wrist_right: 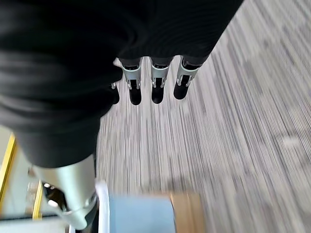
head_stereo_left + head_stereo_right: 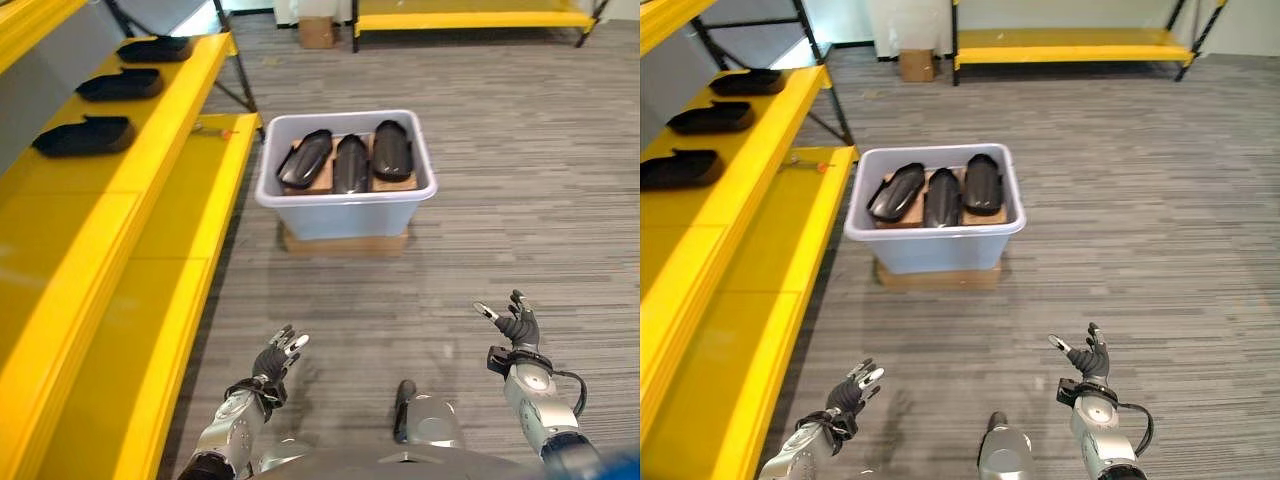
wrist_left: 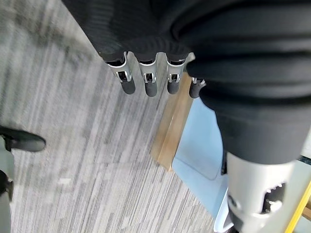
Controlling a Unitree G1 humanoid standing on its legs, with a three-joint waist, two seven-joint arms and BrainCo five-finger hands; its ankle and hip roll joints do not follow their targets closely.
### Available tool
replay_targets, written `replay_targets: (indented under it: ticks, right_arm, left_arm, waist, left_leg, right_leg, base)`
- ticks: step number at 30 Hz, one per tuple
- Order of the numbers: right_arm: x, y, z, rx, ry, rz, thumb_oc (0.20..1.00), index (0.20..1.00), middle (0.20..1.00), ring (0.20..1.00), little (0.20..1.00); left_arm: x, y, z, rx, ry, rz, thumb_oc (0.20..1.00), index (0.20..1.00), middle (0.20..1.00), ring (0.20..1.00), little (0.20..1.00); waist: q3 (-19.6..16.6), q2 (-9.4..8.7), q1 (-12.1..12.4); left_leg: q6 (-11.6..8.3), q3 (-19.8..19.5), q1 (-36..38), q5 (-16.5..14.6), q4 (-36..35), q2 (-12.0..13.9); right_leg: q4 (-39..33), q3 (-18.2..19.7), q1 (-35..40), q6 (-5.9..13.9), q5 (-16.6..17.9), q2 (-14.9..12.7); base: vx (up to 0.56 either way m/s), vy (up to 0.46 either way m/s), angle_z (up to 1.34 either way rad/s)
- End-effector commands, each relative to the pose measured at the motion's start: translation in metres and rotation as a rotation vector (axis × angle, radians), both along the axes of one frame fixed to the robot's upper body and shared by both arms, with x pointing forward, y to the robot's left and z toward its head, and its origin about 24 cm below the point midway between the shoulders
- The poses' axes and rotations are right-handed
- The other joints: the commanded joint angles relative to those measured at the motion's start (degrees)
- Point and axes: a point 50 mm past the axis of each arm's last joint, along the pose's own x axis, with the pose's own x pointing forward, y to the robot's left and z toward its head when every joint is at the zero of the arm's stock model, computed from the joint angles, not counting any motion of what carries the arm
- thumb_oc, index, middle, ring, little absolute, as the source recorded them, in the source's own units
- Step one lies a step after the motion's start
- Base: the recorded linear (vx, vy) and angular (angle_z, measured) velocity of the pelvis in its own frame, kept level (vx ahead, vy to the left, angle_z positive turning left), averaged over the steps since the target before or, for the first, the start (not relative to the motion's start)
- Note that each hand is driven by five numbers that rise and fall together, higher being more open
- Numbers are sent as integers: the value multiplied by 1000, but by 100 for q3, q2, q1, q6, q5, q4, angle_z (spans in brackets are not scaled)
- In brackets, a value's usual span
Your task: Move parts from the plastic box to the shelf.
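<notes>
Black parts were split between two places: three lay in a row on the yellow shelf [image 2: 150, 150], the nearest [image 2: 84, 135] closest to the robot, and three [image 2: 350, 160] remained side by side in the box [image 2: 345, 210], so by this count the task stood roughly half done. Both the left hand [image 2: 278, 357] and the right hand [image 2: 512, 322] hung low over the carpet, well short of the box, fingers relaxed and holding nothing. The box rested on a cardboard slab [image 2: 345, 241]; nothing blocked the approach.
</notes>
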Motion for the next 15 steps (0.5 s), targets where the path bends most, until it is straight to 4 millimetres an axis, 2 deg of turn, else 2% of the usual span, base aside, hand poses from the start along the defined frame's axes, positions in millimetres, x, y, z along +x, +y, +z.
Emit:
replay_targets:
  ticks: [1, 3, 4, 6, 8, 10, 12, 14, 15]
  right_arm:
    - [4, -2, 7, -4, -49, 42, 1000, 1000, 1000, 1000, 1000]
    - [4, -6, 7, -10, -46, 39, 1000, 1000, 1000, 1000, 1000]
    - [2, -10, 7, -13, -46, 31, 1000, 1000, 1000, 1000, 1000]
    - [1, -12, 7, -9, -50, 26, 1000, 1000, 1000, 1000, 1000]
    - [4, -11, 9, -13, -57, 43, 1000, 1000, 1000, 1000, 1000]
    - [6, -9, 11, -17, -58, 57, 1000, 1000, 1000, 1000, 1000]
    - [7, -7, 11, -22, -48, 67, 1000, 1000, 1000, 1000, 1000]
    - [5, -5, 9, -20, -41, 79, 1000, 1000, 1000, 1000, 1000]
    - [4, 1, 6, -20, -19, 128, 1000, 1000, 1000, 1000, 1000]
  left_arm:
    - [12, -2, 11, -20, -96, 53, 1000, 1000, 1000, 1000, 1000]
    - [16, -4, 12, -25, -102, 59, 1000, 1000, 1000, 1000, 1000]
    - [19, -4, 14, -20, -108, 53, 1000, 1000, 1000, 1000, 1000]
    - [22, -4, 16, -11, -114, 42, 1000, 1000, 1000, 1000, 1000]
    - [25, -2, 19, 5, -123, 26, 1000, 1000, 1000, 1000, 1000]
    - [25, 0, 20, 4, -131, 28, 1000, 1000, 1000, 1000, 1000]
    - [26, 0, 19, 9, -133, 32, 1000, 1000, 1000, 1000, 1000]
    - [25, 1, 18, 7, -131, 35, 1000, 1000, 1000, 1000, 1000]
    - [21, 4, 15, -1, -115, 62, 1000, 1000, 1000, 1000, 1000]
  waist:
    - [-247, -137, 4]
    - [-250, -136, 2]
    - [-218, -143, 15]
    - [-170, -148, 31]
    - [-80, -158, 26]
    - [-60, -146, -23]
    - [-67, -99, -53]
    - [-64, -39, -30]
    - [-51, 52, 31]
  left_leg:
    - [58, 613, -330, -549, 1034, -540]
    - [-22, 653, -527, -405, 1456, -421]
    - [-78, 607, -862, -272, 1790, -352]
    - [5, 512, -1147, -345, 1820, -422]
    - [172, 604, -1271, -449, 1399, -548]
    - [225, 783, -1256, -331, 692, -492]
    - [191, 783, -1242, -53, -238, -493]
    - [73, 653, -1240, 235, -904, -498]
    - [-168, 387, -1237, 809, -1584, -284]
  right_leg:
    - [-863, -229, 372, 211, 419, 0]
    - [-888, -284, 481, 87, 269, 96]
    - [-921, -275, 620, -28, 154, 198]
    - [-894, -231, 678, -41, 113, 229]
    - [-857, -128, 745, -8, 84, 237]
    - [-887, -111, 797, 15, 75, 227]
    - [-952, -116, 874, 83, 104, 168]
    - [-1014, -120, 969, 146, 127, 129]
    - [-1084, -90, 1117, 216, 112, 79]
  base:
    - [228, -348, -25]
    - [226, -328, -23]
    - [236, -307, -12]
    - [171, -156, 18]
    - [172, -23, 5]
    - [149, 97, -16]
    - [181, 174, -13]
    - [289, 213, -13]
    - [485, 332, -19]
